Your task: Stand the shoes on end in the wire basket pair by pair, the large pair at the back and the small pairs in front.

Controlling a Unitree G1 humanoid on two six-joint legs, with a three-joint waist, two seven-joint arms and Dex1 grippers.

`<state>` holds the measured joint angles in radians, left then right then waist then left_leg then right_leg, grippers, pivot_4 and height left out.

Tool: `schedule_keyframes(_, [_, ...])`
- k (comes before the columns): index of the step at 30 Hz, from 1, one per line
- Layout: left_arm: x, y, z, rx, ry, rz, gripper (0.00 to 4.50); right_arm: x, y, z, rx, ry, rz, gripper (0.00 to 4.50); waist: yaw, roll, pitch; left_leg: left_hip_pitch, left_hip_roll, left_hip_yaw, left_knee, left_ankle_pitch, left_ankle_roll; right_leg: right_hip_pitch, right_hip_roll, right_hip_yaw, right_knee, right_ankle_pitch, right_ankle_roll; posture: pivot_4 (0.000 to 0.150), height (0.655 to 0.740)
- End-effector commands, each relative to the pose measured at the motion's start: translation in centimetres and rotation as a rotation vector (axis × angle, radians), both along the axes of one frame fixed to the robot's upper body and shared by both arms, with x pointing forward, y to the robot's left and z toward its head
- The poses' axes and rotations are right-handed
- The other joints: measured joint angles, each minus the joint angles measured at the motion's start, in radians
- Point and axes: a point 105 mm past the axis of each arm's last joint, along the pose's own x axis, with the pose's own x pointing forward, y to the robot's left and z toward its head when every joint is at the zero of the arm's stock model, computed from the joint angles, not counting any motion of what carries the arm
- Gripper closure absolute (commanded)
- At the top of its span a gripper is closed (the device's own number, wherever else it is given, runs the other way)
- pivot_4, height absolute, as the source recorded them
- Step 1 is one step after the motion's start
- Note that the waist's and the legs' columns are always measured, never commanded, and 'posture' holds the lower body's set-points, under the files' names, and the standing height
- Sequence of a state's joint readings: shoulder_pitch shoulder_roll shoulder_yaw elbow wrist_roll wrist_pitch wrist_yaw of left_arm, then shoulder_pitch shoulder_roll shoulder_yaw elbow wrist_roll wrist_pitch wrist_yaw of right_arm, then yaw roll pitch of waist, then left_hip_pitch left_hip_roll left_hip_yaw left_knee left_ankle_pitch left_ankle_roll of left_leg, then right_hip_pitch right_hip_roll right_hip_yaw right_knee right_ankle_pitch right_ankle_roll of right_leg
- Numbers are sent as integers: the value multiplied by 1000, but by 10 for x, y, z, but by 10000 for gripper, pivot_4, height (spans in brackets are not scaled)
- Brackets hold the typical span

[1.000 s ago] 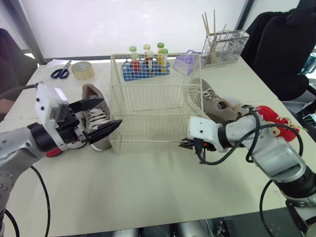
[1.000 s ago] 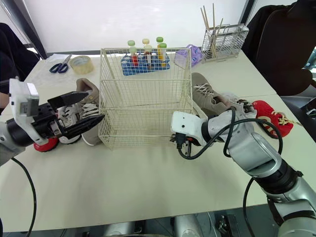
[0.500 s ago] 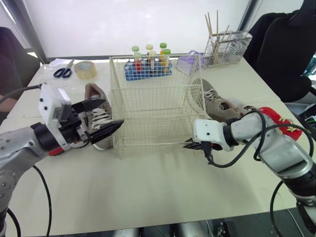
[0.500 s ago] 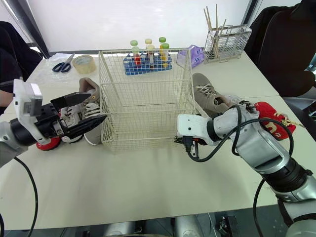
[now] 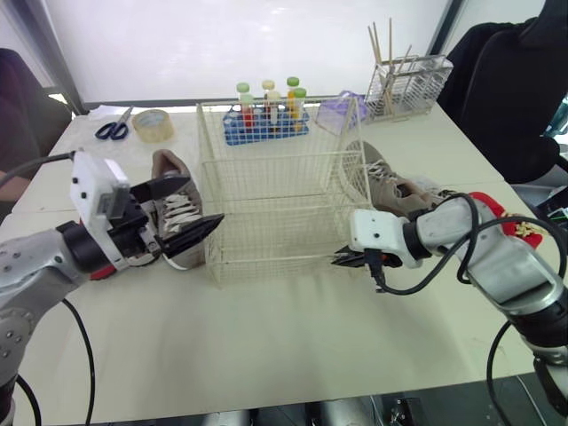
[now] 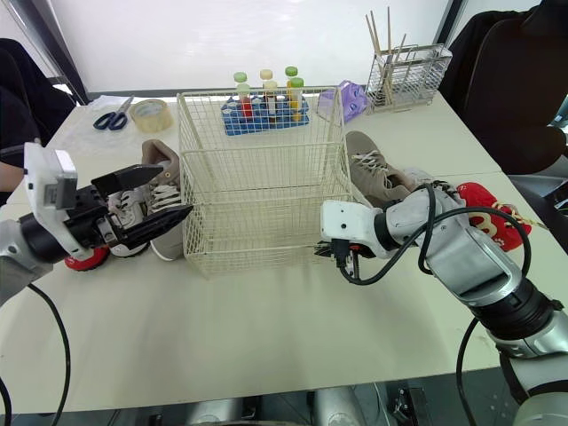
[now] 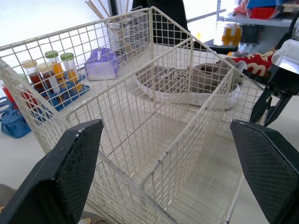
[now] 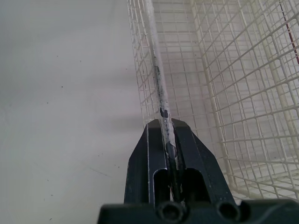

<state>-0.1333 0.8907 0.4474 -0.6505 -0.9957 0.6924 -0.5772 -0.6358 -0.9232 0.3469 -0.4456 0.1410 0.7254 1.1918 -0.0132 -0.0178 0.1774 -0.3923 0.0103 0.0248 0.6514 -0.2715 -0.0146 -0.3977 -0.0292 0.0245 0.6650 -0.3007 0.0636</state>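
— Right fingers (image 8: 152, 149): clamped on wire basket (image 5: 275, 209), bottom front corner, frame centre. Left fingers (image 5: 191, 232): spread, empty, beside beige shoe (image 5: 167, 170), centre left.
— Risk?
— I judge a pull could drag or tip the light basket across the desk (image 5: 266, 337); nothing inside weighs it down.

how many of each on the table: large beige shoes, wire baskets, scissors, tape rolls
large beige shoes: 2
wire basket: 1
scissors: 1
tape roll: 1
total: 5
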Motion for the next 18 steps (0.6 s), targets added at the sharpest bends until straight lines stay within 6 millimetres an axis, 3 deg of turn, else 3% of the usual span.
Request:
schedule_keyframes(1, [-5,-5,6,-18,-23,-23,0,-3,1,10,23,-23,13,34525,0,0,0,0,0,0,0,0,0,0,0,0,0,0,0,1500,7400])
schedule_keyframes(8, [-17,-4,-5,3,66,-78,0,5,-5,28,55,-91,-41,329,-4,0,0,0,0,0,-1,0,0,-1,0,0,0,0,0,1500,7400])
schedule_keyframes(12, [-17,-2,-5,-1,78,-93,0,7,-7,59,156,-126,-69,329,-2,0,0,0,0,0,-1,0,0,-1,0,0,0,0,0,1500,7400])
schedule_keyframes(15, [-13,-3,-5,-3,76,-102,0,4,-6,93,311,-126,-94,329,-1,0,0,0,0,0,-1,0,0,-1,0,0,0,0,0,1500,7400])
schedule_keyframes(18, [-10,-4,-5,-5,74,-117,0,11,-21,135,485,-164,-201,329,-2,0,0,0,0,0,-1,0,0,-1,0,0,0,0,0,1500,7400])
